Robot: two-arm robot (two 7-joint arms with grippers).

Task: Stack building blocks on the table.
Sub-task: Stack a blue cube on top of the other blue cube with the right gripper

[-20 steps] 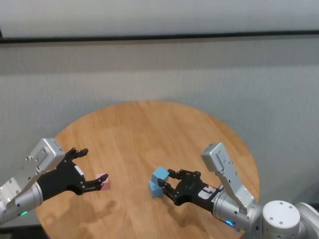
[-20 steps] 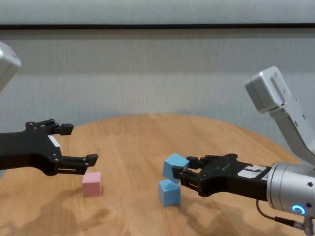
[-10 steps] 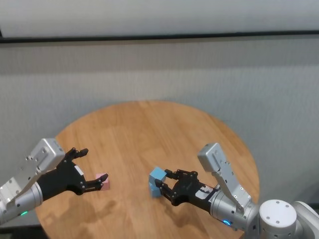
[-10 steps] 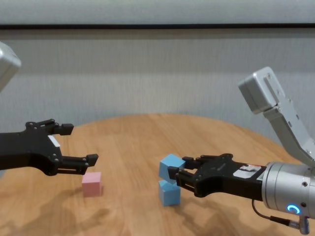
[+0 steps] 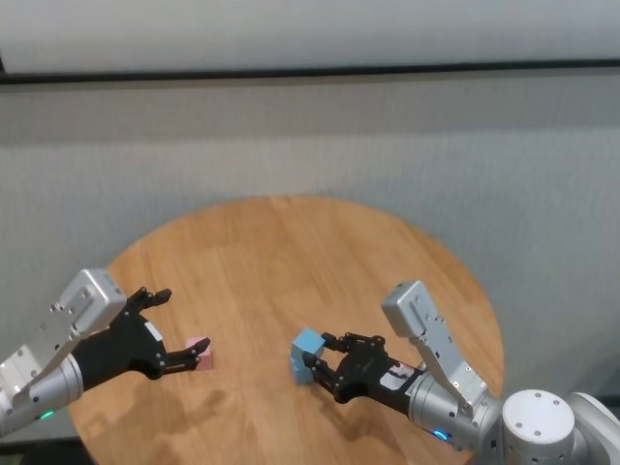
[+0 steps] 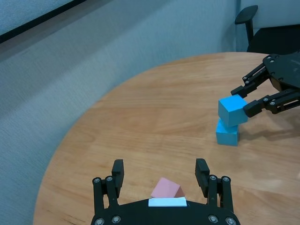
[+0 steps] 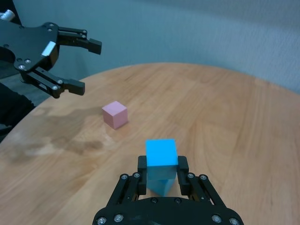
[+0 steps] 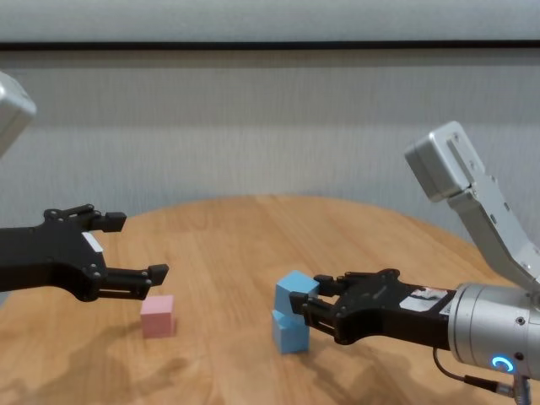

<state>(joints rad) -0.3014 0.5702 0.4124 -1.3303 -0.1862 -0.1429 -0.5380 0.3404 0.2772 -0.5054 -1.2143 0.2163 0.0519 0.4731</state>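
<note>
From the head, the right gripper [image 5: 312, 365] pinches a light blue cube [image 5: 307, 343] over the second blue cube [image 5: 299, 369] on the table [image 5: 291, 252]. The chest view shows the held cube tilted, touching the lower one. In the left wrist view, the left gripper [image 6: 160, 174] hangs spread wide above the pink cube [image 6: 167, 189].

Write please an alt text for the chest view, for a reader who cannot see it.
The right claw holds a light blue cube on top of a second light blue cube on the round wooden table. To the left, the open left claw hovers above a pink cube.
</note>
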